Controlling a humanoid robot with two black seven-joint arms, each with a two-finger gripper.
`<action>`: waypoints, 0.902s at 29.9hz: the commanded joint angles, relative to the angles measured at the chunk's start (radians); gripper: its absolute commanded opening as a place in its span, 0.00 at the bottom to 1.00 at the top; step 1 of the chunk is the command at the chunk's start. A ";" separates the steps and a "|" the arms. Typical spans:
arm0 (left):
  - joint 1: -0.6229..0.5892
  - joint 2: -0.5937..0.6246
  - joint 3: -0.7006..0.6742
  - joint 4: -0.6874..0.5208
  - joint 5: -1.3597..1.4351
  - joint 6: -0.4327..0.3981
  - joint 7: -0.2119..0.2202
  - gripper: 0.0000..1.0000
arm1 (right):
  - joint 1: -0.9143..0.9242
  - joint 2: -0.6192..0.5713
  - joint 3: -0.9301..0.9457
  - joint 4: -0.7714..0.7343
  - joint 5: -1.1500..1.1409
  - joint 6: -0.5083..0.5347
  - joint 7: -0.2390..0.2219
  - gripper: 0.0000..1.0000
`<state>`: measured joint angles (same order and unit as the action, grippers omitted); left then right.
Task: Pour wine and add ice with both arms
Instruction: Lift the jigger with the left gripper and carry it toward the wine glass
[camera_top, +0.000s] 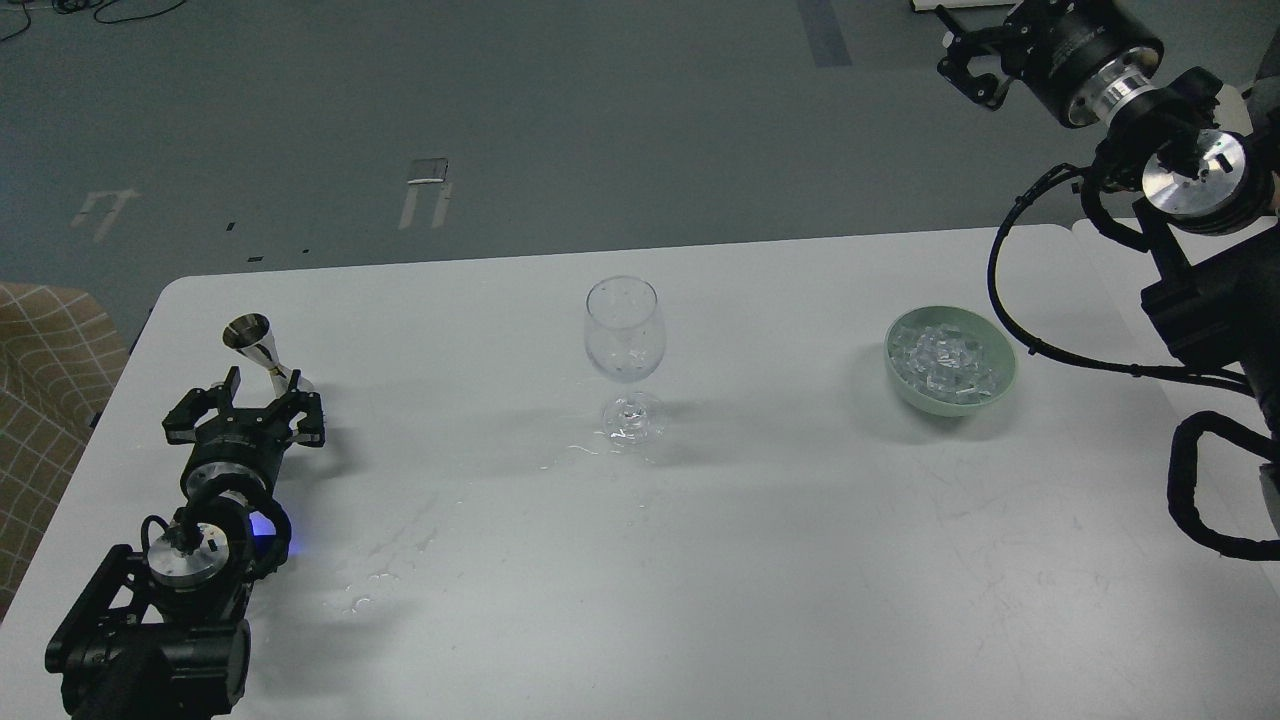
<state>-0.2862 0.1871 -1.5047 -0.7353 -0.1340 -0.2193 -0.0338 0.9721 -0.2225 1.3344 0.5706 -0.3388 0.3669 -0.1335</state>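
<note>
Left gripper (245, 405) spread open around a steel jigger's (258, 347) base; contents unclear. Beyond, right: wine glass (623, 345), then bowl (950, 392) of ice (945, 358). Right gripper (968, 68) raised, unreadable.

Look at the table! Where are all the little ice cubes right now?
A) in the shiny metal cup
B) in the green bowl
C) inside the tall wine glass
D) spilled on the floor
B: the ice lies heaped in the green bowl on the right side of the table, while the wine glass in the middle holds no cubes.
</note>
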 joint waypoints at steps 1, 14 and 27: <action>-0.013 0.000 0.001 0.005 0.001 -0.009 0.003 0.62 | -0.001 -0.011 -0.003 0.000 0.001 0.001 0.000 1.00; -0.082 0.000 0.017 0.108 0.001 -0.064 0.011 0.51 | 0.004 -0.023 -0.003 0.002 0.001 0.001 0.000 1.00; -0.107 -0.003 0.017 0.152 0.002 -0.120 0.015 0.34 | 0.007 -0.020 -0.038 0.000 0.000 0.000 0.000 1.00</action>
<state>-0.3925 0.1862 -1.4866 -0.5829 -0.1314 -0.3340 -0.0172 0.9730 -0.2436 1.3003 0.5707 -0.3375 0.3669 -0.1335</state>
